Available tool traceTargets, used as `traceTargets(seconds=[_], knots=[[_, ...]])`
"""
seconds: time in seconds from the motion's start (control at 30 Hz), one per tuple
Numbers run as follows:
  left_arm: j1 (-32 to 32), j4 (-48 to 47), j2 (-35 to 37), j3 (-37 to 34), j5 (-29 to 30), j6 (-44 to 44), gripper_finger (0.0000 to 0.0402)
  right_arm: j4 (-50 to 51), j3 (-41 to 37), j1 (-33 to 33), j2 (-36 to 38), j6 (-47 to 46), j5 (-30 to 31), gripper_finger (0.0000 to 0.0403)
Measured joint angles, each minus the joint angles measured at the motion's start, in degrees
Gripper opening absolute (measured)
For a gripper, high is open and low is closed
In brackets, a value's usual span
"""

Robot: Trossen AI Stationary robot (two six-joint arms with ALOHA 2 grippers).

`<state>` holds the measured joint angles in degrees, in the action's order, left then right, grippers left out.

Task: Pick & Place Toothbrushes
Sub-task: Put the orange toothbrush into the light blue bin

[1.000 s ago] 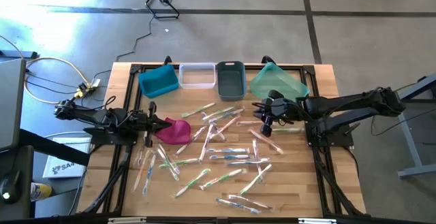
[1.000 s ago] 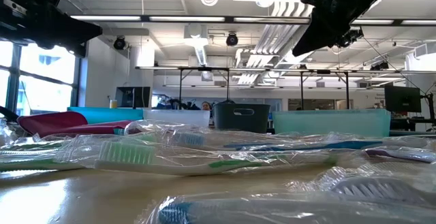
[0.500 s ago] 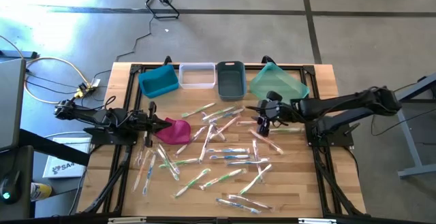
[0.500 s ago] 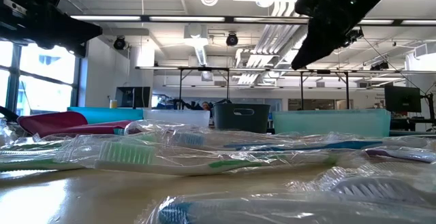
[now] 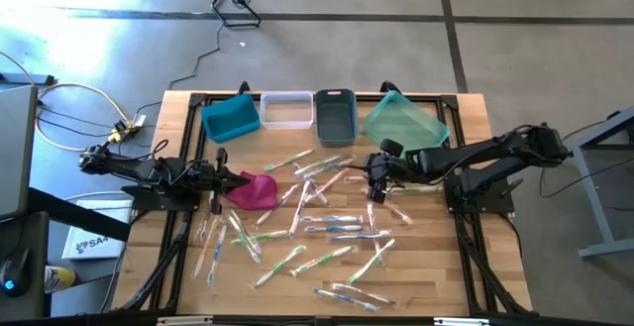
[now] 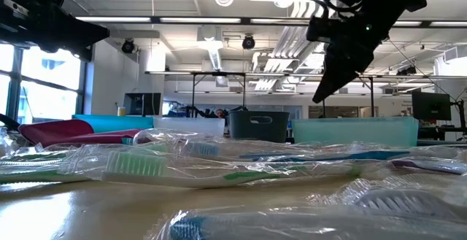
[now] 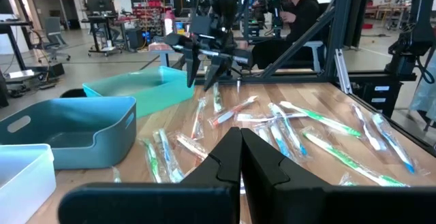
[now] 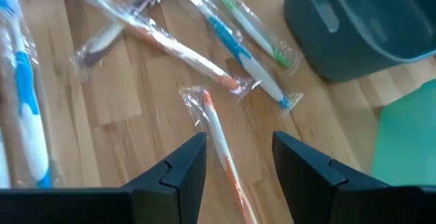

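Right tool (image 8: 234, 157) (released) straddles a crinkly plastic-wrapped orange toothbrush (image 8: 221, 146) on wood.

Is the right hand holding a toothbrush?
No, the right hand is open and empty, with an orange-handled toothbrush lying on the table between its fingers.

Open lab hall: ceiling ducts (image 6: 219, 50), desks (image 7: 102, 26), monitors (image 6: 430, 105).

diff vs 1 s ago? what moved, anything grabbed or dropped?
The right gripper has lowered over the wrapped orange-handled toothbrush, fingers open around it, nothing gripped yet. The left gripper stays shut beside the magenta pouch. Scattered toothbrushes and bins unchanged.
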<state>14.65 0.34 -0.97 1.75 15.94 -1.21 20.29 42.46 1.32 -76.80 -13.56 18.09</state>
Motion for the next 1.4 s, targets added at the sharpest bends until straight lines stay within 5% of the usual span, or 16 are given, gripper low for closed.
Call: traceTargets(seconds=[1.07, 1.4], knots=[[0.01, 0.00, -0.01, 0.00, 0.00, 0.00, 0.0000, -6.40, -0.02, 0.00, -3.47, -0.07, 2.74, 0.0159], [0.01, 0.00, 0.00, 0.00, 0.00, 0.00, 0.0000, -4.95, -0.02, 0.00, -4.46, -0.17, -2.11, 0.0159]])
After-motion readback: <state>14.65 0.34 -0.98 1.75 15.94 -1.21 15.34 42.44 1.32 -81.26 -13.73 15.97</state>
